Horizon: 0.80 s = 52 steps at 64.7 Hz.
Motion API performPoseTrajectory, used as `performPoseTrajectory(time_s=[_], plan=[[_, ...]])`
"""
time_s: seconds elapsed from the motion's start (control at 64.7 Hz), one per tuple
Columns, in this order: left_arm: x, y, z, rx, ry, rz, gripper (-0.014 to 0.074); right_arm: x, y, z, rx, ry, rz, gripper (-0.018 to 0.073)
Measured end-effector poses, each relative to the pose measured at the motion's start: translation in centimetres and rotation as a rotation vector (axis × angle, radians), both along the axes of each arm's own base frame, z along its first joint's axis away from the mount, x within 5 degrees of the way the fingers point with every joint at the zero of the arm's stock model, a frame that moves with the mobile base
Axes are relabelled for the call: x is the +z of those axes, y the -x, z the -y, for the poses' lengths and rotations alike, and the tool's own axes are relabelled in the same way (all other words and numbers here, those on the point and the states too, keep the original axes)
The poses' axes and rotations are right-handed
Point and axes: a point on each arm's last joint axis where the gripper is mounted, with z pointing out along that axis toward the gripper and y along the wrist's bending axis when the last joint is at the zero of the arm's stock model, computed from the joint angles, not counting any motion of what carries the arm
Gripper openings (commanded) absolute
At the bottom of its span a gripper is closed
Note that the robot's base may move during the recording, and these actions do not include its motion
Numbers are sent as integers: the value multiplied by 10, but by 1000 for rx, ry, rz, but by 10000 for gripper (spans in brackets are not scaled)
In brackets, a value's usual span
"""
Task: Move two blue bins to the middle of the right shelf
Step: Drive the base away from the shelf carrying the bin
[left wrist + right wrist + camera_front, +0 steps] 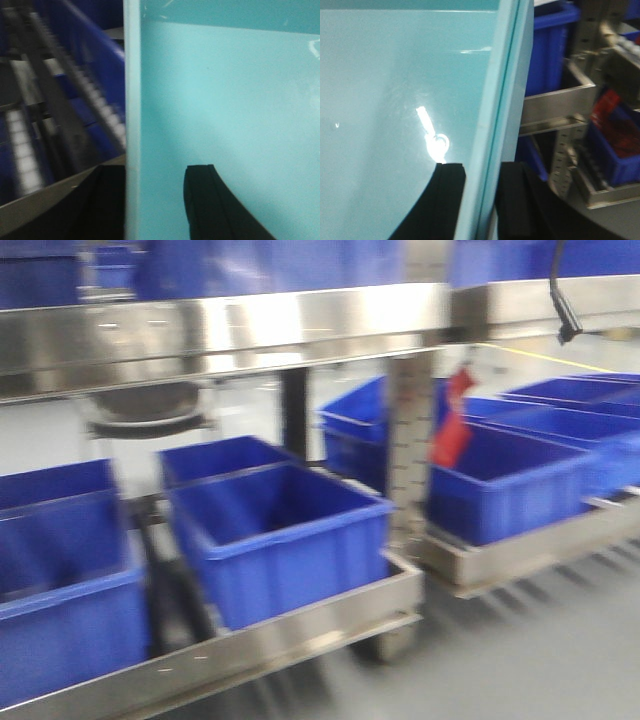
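One bin wall (492, 115) between right fingers (449, 205)

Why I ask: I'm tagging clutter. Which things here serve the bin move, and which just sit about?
Job: pale blue bin, its wall clamped by the left gripper and the right gripper; right shelf.
Lying about: shelved dark blue bins; red item.

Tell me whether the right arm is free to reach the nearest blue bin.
Probably not: the right gripper clamps the wall of a teal bin, so it must set that down before reaching the blue bin.
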Motion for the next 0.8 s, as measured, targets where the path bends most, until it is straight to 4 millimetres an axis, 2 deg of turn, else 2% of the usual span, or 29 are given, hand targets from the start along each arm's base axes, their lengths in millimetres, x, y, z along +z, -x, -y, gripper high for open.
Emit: performPoseTrajectory(time_s=[0.803], plan=[[0,0,0,-2,4,1,-111,0,0,0,0,0,0,-154]])
